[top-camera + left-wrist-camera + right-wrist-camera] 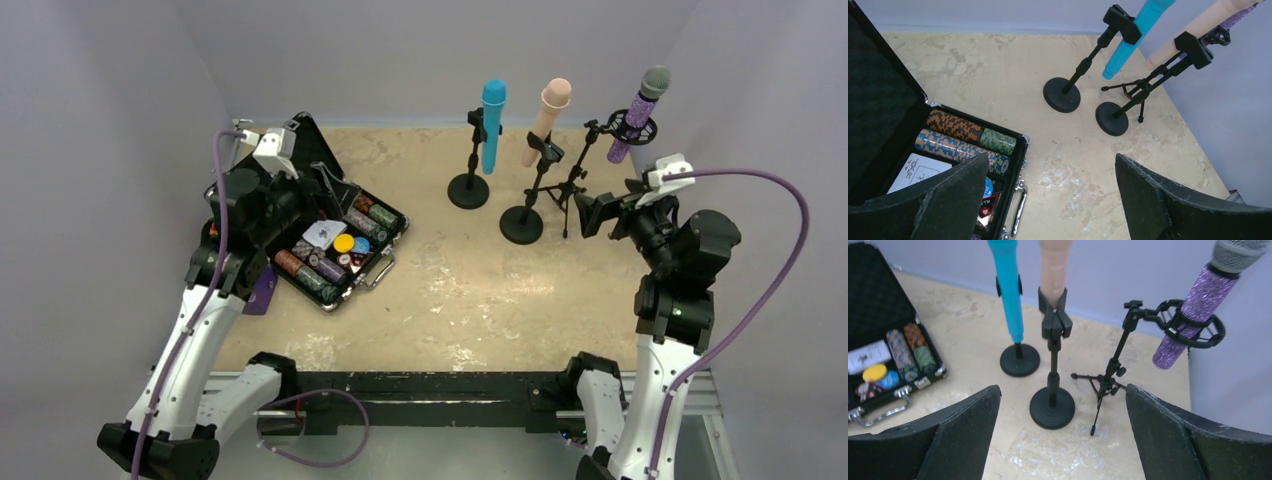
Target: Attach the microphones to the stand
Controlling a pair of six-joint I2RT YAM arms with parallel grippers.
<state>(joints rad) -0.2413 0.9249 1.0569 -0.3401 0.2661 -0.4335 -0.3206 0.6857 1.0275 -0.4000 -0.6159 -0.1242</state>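
**All three mounted, nothing in hand**

From above, your job looked done. The blue microphone [492,125] stood nearly upright in the clip of a round stand [468,190], head up. The pink microphone [546,122] leaned in the clip of a second round stand [521,225], head up and tipped to the right. The purple microphone [636,115] slanted through the ring of the tripod stand [575,190], grey mesh head high and right, tail low and left. All three stood at the far right of the table [450,290], and no microphone lay loose on it. Your right gripper [597,213] hung near the tripod stand, spread and empty.

From the left wrist, your left gripper [1050,160] hovered wide open and empty above the edge of an open case of poker chips [878,105], well apart from the stands. The blue and pink shafts ran on a slant, tails low and left, heads out of frame at upper right. Only a sliver of purple showed behind the pink.

From the right wrist, your parted fingers framed all three stands. The blue and pink long axes ran close to vertical, tails down. The purple was tilted, head to the upper right. By this evidence nothing was left to mount, and you had only to draw the arms clear.
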